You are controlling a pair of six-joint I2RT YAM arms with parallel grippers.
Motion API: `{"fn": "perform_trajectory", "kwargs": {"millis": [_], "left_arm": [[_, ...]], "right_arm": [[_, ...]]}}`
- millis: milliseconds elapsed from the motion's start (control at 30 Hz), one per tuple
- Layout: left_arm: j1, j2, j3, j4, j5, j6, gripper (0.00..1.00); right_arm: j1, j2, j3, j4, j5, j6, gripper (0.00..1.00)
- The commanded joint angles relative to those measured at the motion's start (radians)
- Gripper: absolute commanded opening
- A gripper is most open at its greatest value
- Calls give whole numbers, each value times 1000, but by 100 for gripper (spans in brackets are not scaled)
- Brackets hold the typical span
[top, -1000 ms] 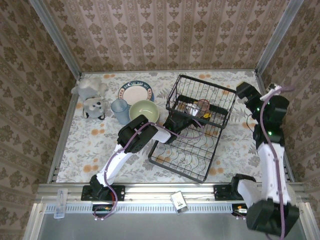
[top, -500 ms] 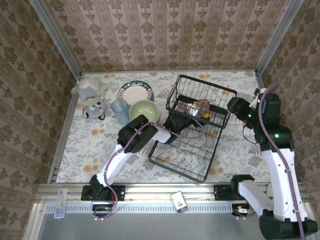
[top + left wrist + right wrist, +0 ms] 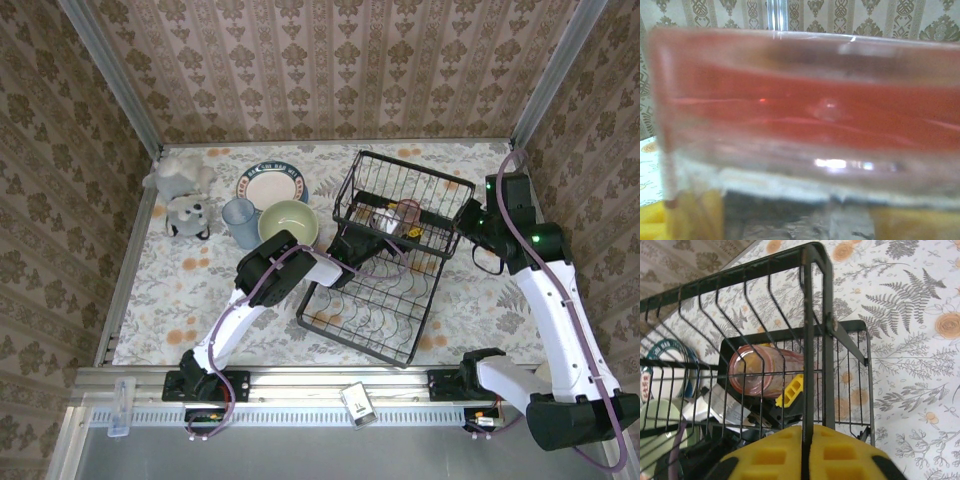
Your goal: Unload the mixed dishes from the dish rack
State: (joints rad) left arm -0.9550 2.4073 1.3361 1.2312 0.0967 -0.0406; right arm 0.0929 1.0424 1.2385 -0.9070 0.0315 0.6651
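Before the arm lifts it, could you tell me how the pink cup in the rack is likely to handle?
The pink cup looks thin and see-through, so probably light. It stands on end in the rack, so it is unlikely to roll if nudged. Its glossy wall could be slippery.

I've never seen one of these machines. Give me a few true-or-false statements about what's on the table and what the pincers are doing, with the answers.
1. The plate, green bowl and bluish cup sit on the table, left of the dish rack. True.
2. The pink cup stands upright on the table. False: it stands on end in the rack, not on the table.
3. The right pincer hangs open, away from the rack. False: it is shut on a rack wire.
4. A grey plush toy sits near the table's left edge. True.
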Motion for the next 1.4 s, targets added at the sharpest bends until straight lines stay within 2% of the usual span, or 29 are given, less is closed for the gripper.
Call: {"fn": "perform_trajectory", "kwargs": {"millis": [0, 200, 300, 433, 567, 733, 1000, 1367], "left_arm": [[-37, -1, -2, 76, 4, 109, 79], [-48, 7, 1, 76, -17, 90, 79], [-33, 9, -1, 76, 61, 17, 78], [-22, -1, -28, 77, 67, -43, 77], [-15, -5, -35, 76, 133, -129, 75], [1, -34, -53, 74, 158, -266, 72], [-3, -64, -80, 79, 212, -309, 72], [-21, -155, -160, 77, 236, -297, 72]], "right_arm": [[8, 20, 44, -18, 34, 1, 0], [5, 72, 84, 16, 63, 31, 0], [1, 97, 107, 43, 55, 46, 0], [-19, 123, 137, 54, 56, 48, 0], [-41, 153, 173, 66, 42, 47, 0], [-46, 171, 183, 77, 51, 47, 0], [-67, 171, 172, 96, 71, 50, 0], [-175, 225, 209, 155, 87, 13, 0]]}}
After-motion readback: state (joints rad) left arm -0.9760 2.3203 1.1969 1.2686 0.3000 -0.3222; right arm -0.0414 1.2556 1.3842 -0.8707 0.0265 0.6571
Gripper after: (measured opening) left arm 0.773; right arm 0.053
